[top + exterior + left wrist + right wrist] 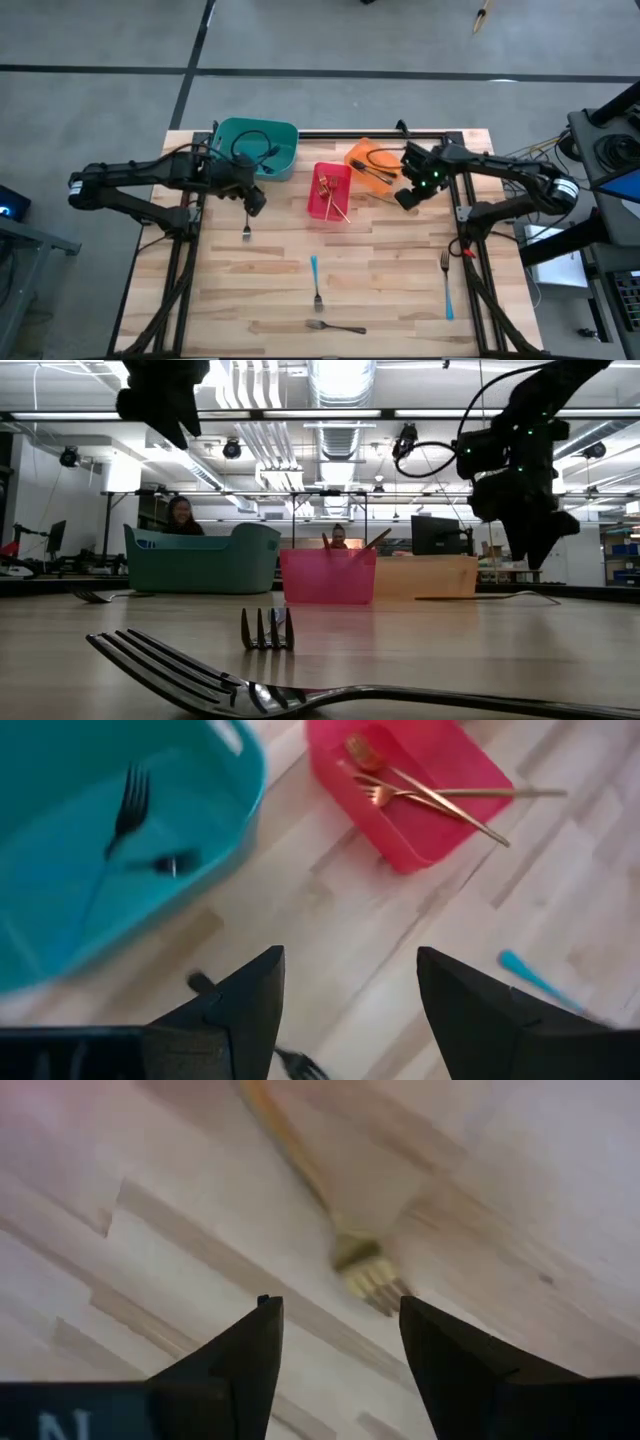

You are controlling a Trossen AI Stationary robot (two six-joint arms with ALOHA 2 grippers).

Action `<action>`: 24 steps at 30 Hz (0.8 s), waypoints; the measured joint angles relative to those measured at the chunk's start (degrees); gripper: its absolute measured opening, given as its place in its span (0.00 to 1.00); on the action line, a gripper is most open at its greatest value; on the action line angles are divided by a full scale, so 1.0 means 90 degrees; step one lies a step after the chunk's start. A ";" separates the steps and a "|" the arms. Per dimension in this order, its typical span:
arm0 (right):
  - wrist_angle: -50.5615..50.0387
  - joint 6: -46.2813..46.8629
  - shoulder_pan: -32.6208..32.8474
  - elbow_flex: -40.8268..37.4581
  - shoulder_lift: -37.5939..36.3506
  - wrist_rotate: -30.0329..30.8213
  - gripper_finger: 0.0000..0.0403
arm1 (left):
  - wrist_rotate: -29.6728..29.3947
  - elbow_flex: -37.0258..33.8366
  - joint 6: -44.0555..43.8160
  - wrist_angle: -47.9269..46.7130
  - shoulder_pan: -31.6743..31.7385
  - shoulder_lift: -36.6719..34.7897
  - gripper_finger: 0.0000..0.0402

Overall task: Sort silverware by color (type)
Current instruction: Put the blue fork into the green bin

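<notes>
My left gripper [254, 203] hangs open over the table in front of the teal bin [257, 147], to the left of the red bin [330, 190], with nothing between its fingers. A dark-handled fork [246, 231] lies flat on the table just below it; its tines [300, 1065] show by the fingers. My right gripper [408, 198] stands open, pointing down, close over a gold fork [352, 1258] that lies flat on the wood just ahead of its fingertips. The red bin holds gold forks [430, 795]. A dark fork [125, 810] lies in the teal bin.
An orange bin [368, 163] stands beside the right gripper. Two light-blue-handled forks [315, 280] [446, 287] and a silver fork [335, 326] lie on the near half of the table. People sit beyond the far edge [180, 515].
</notes>
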 joint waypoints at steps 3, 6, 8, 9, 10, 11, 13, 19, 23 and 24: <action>0.0590 -0.0293 0.0269 -0.0341 -0.0178 0.0137 0.48 | -0.0041 0.0000 0.0780 0.0138 0.0000 -0.0081 0.52; 0.0677 -0.0275 0.0416 -0.0504 -0.0161 0.1109 0.48 | -0.0113 0.0000 0.1195 0.0227 0.0000 -0.0156 0.52; 0.0716 -0.0295 0.0411 -0.0530 -0.0121 0.1192 0.48 | -0.0110 0.0000 0.1207 0.0240 0.0000 -0.0214 0.52; 0.0750 -0.0303 0.0413 -0.0544 -0.0109 0.1186 0.48 | -0.0076 0.0000 0.1204 0.0239 -0.0002 -0.0252 0.52; 0.0786 -0.0316 0.0416 -0.0571 -0.0101 0.1175 0.48 | -0.0014 0.0000 0.1203 0.0238 -0.0002 -0.0290 0.52; 0.0841 -0.0329 0.0428 -0.0618 -0.0093 0.1175 0.48 | 0.0022 0.0000 0.1192 0.0238 -0.0002 -0.0323 0.52; 0.0900 -0.0328 0.0442 -0.0687 -0.0086 0.1178 0.48 | 0.0151 0.0000 0.1088 0.0238 -0.0005 -0.0376 0.52; 0.0215 0.0141 0.0523 -0.0423 -0.0381 0.1068 0.48 | 0.0788 0.0000 0.0100 0.0236 -0.0053 -0.0531 0.52; -0.0359 0.1427 0.0794 0.0033 -0.0797 0.0893 0.48 | 0.0790 -0.0003 -0.0284 0.0235 -0.0209 -0.0535 0.52; -0.0427 0.1826 0.0905 0.0131 -0.0915 0.0751 0.48 | 0.0791 -0.0011 -0.0312 0.0233 -0.0263 -0.0531 0.52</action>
